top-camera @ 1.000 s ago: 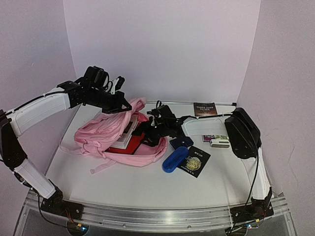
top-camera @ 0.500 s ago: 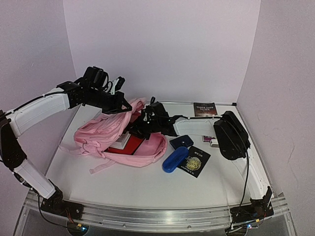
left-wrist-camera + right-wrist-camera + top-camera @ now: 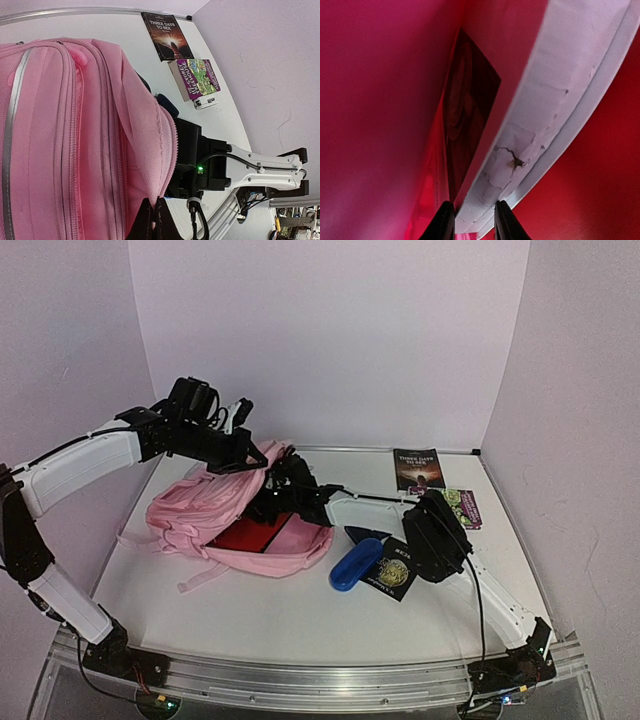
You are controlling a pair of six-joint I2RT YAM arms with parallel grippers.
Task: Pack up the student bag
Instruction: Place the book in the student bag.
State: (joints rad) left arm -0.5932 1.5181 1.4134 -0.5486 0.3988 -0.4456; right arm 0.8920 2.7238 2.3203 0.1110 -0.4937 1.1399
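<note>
Top view: student bag (image 3: 210, 510) left of centre, mouth facing right. Upper rim pinched by left gripper (image 3: 252, 457), lifting mouth; best held high and taut.

Left wrist: dark book (image 3: 167, 36) at upper centre reads "THREE DAYS TO SEE". Below it purple book (image 3: 195, 77), "TREEHOUSE" legible.

Right wrist: at bottom edge, inside red lining, right gripper (image 3: 474, 220) pinches book (image 3: 545, 115) by white page edge. Slide flat and deep, then release. No writing legible.

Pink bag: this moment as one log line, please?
left gripper: shut on student bag rim | right gripper: inside bag, clamping book
</note>
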